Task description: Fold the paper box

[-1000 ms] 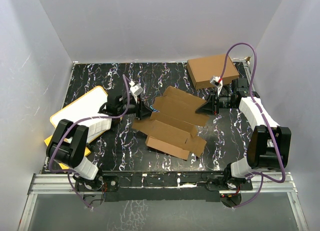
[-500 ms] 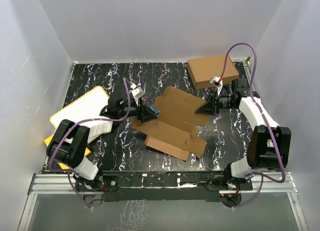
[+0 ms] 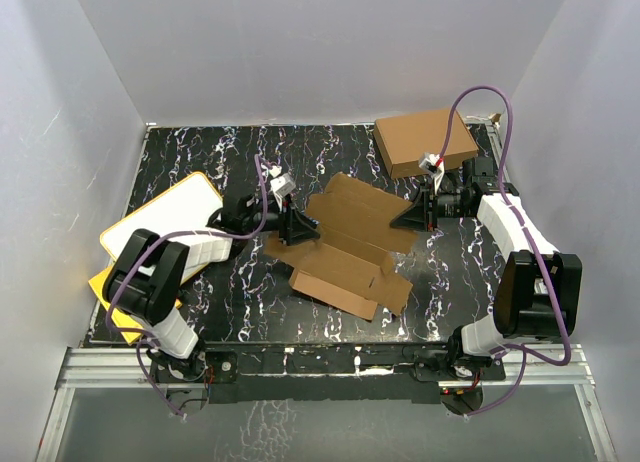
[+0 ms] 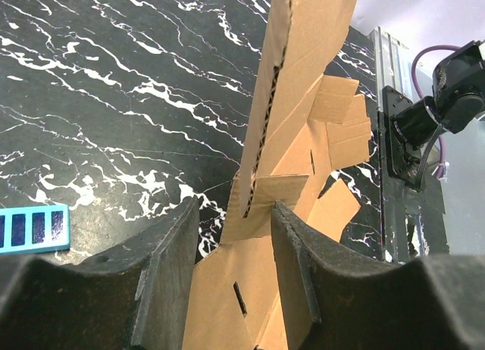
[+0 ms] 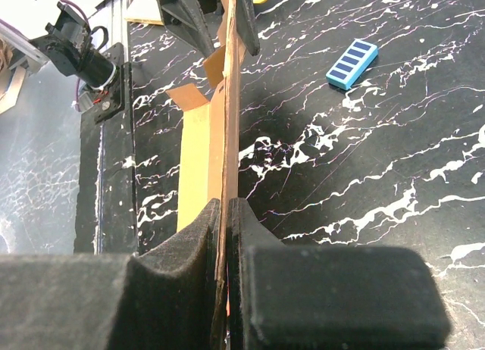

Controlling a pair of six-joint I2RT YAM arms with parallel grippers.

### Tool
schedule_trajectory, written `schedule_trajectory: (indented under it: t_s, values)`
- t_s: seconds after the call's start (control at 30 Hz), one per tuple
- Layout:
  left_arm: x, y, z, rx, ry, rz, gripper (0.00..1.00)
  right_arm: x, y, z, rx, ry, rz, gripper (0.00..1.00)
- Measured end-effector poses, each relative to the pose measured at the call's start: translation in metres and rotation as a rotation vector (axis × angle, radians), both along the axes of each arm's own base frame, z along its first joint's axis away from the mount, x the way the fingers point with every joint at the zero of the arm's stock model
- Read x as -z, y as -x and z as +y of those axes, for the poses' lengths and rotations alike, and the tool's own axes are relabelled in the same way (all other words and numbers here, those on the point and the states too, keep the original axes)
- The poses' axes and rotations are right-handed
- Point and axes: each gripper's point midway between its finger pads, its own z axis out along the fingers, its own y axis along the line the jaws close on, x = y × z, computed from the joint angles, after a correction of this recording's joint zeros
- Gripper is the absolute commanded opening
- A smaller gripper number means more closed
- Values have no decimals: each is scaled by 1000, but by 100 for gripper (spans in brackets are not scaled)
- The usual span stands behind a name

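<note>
The paper box (image 3: 350,244) is a partly folded brown die-cut sheet held up mid-table. My left gripper (image 3: 302,228) is open at the sheet's left edge. In the left wrist view its fingers (image 4: 168,274) stand on either side of the cardboard (image 4: 303,77) without pressing it. My right gripper (image 3: 412,218) is shut on the sheet's right edge. In the right wrist view the pads (image 5: 254,236) pinch the sheet (image 5: 198,160) edge-on, and the left gripper (image 5: 220,24) shows at its far end.
A ready-made brown box (image 3: 425,142) stands at the back right. A white board with a yellow rim (image 3: 165,217) lies at the left. A small blue striped block (image 4: 30,229) lies on the black marbled table (image 3: 200,162) by the left gripper, and it also shows in the right wrist view (image 5: 352,64).
My left gripper has moved right to the sheet's left edge and now straddles it, covering the blue block in the top view. The right arm has not moved.
</note>
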Motion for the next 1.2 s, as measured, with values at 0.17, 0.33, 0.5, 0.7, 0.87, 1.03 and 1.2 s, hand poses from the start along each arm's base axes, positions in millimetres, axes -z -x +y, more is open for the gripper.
schedule_trajectory:
  t_s: [0.17,0.33,0.5,0.7,0.87,1.03,1.2]
  values:
    - [-1,2,-4,30,17,-11,41,0,1,1,-7,0,-2,8]
    - [-1,1,-8,50,33,-17,40,0,4,2,-13,-4,2,8]
    - [3,0,-11,66,47,-3,37,0,5,3,-20,-5,-3,8]
    - [0,-1,-15,79,73,6,24,-1,5,4,-22,-9,-3,8]
    - [-3,0,-19,96,103,5,5,-1,6,4,-24,-15,0,8]
    - [-3,3,-20,113,115,20,0,-1,6,4,-23,-14,-1,8]
    - [-1,4,-20,119,107,19,5,-1,6,4,-23,-10,-1,8]
